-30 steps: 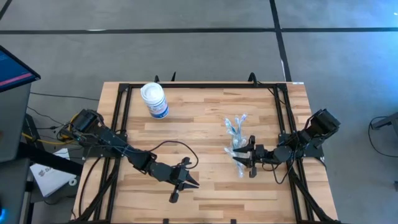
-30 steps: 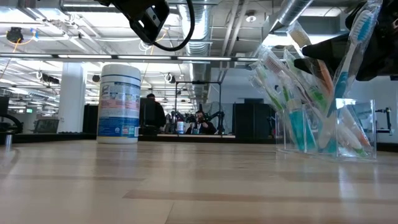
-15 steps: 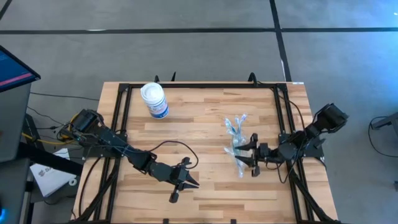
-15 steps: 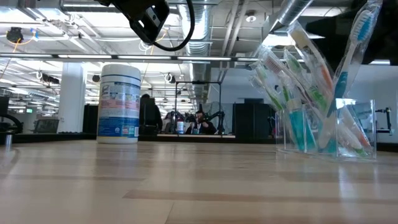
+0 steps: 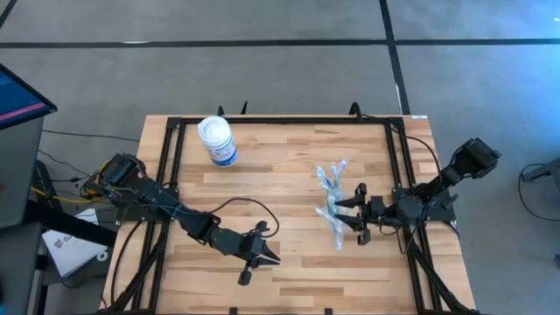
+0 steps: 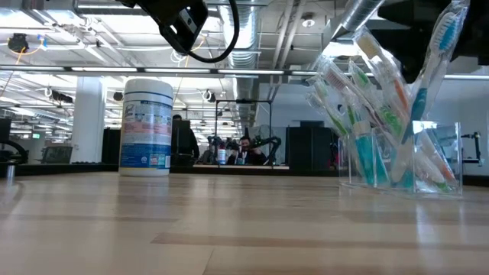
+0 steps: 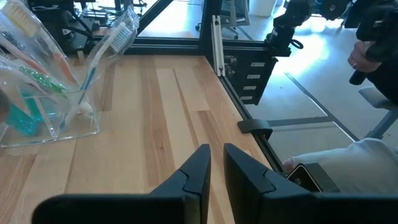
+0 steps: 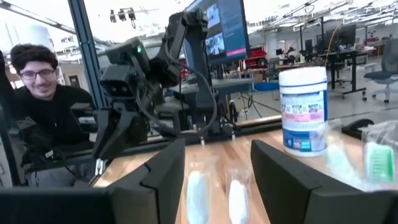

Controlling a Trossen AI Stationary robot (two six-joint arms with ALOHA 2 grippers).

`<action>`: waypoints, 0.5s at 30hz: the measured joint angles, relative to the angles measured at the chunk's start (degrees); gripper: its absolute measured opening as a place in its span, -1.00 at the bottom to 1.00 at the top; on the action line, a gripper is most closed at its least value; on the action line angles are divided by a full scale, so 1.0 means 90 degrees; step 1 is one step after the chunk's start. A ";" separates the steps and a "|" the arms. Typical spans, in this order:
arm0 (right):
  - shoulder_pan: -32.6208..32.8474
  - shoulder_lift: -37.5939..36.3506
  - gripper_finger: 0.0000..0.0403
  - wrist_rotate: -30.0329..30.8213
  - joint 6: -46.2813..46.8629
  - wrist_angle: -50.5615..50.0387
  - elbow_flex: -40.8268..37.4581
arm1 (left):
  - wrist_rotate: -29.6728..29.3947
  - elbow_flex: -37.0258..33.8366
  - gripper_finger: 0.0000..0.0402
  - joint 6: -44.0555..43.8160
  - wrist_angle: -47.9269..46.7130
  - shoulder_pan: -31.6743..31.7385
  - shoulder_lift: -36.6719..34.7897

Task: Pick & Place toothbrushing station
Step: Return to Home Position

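High view: counter (image 5: 289, 166), white canister (image 5: 217, 141) at back left. Clear organizer (image 5: 333, 213) right of centre, toothbrushes (image 5: 330, 177) fanned out of it, teal tubes (image 6: 365, 164) inside. Right gripper (image 5: 353, 217) just right of organizer, jaws open, empty; pulled back rightward since 1 s ago. Left gripper (image 5: 268, 255) front centre, well apart from organizer, jaws nearly closed, empty, unmoved.

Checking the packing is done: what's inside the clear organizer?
Inside the clear organizer stand slanted toothbrushes, blue, green and orange, with teal tubes low down. They overlap, hiding their number. The open right gripper is beside it.
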 joint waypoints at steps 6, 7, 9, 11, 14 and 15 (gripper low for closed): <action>0.0002 -0.0372 -0.13 0.0001 -0.0051 -0.0048 0.0000 | 0.0000 0.0000 -0.81 0.0000 -0.0002 0.0000 0.0001; 0.0000 -0.0448 -0.13 0.0001 -0.0051 -0.0096 0.0000 | 0.0000 0.0000 -0.81 0.0000 0.0000 -0.0002 0.0001; 0.0000 -0.0606 -0.13 0.0000 -0.0053 -0.0256 0.0000 | 0.0000 0.0000 -0.81 0.0000 -0.0002 0.0001 0.0001; -0.0022 -0.0777 -0.13 0.0000 -0.0052 -0.0442 0.0000 | 0.0000 0.0000 -0.81 0.0010 0.0000 0.0000 0.0001; -0.0103 -0.1075 -0.14 0.0001 -0.0022 -0.0609 0.0000 | 0.0000 0.0000 -0.81 0.0029 -0.0001 0.0001 0.0000; -0.0141 -0.1186 -0.15 -0.0001 0.0000 -0.0672 0.0000 | 0.0000 0.0000 -0.81 0.0029 0.0000 0.0003 0.0001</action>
